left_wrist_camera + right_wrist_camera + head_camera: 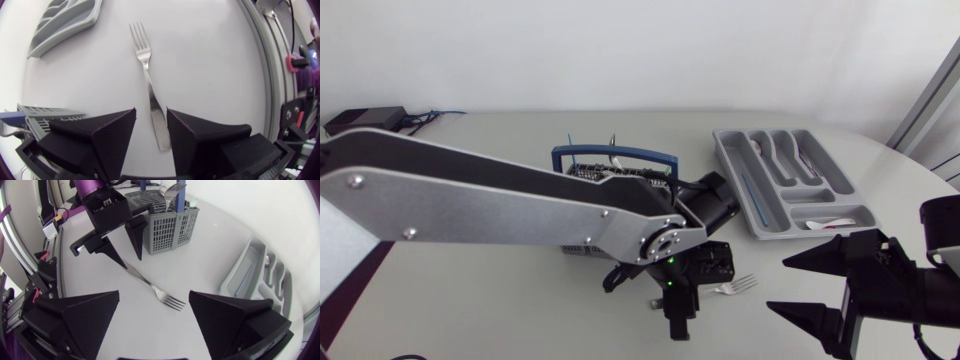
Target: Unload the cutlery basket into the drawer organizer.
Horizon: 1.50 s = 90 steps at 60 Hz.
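Observation:
A silver fork [736, 285] lies flat on the white table, tines pointing toward the grey drawer organizer [732, 178]. My left gripper [151, 112] stands open over the fork's handle [156, 117], a finger on each side with gaps showing. From the right wrist view the fork [156, 290] runs from the left gripper [130, 262] toward my right gripper [154, 294], which is wide open and holds nothing. The grey cutlery basket [170, 225] with a blue handle [615, 153] stands behind the left arm and holds more cutlery. The organizer [255, 275] holds several pieces.
My left arm [500, 205] crosses the table's middle and hides much of the basket from above. My right gripper [778, 285] sits at the front right, just past the fork's tines. The table's front edge [260, 60] runs some way from the fork.

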Tool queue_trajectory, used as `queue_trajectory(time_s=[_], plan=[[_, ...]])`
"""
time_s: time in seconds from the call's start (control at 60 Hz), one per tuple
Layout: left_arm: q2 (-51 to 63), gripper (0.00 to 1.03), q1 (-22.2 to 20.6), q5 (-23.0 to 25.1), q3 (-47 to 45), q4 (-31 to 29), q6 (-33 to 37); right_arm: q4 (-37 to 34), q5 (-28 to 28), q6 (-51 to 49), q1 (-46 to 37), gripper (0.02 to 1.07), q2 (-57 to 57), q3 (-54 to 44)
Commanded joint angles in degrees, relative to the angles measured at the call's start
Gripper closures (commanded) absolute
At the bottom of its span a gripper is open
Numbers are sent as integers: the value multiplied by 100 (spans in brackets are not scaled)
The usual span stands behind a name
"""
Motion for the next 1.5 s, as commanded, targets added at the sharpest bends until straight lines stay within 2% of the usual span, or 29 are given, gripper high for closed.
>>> queue_trajectory(time_s=[0.0, 0.067, 0.183, 0.383, 0.7, 0.917, 1.217, 1.333, 1.483], plan=[[-140, 47, -12, -325, -531, 456, 611, 243, 185, 38, 183, 7, 32, -228], [-122, 47, -3, -562, -777, 852, 884, 480, 334, 38, 289, 7, 181, -307], [-122, 47, 68, -703, -1120, 1335, 1200, 973, 580, 46, 447, 7, 603, -465], [-105, 47, 296, -721, -1339, 1537, 1560, 2045, 1072, 2, 649, 7, 1746, -544], [-184, 48, 191, -721, -1805, 1669, 1727, 3557, 1688, -94, 825, 7, 3363, -527], [-201, 48, -56, -703, -1955, 1660, 1701, 4242, 1916, 108, 1027, 7, 3943, -369], [-158, 48, -451, -606, -1911, 1616, 1587, 4515, 2057, 433, 1273, 7, 4479, 255], [-52, 48, -592, -606, -1840, 1581, 1508, 4840, 2233, 618, 1484, 7, 4804, 422], [-8, 47, -495, -615, -1788, 1581, 1552, 4963, 2364, 776, 1616, 7, 4734, 528]])
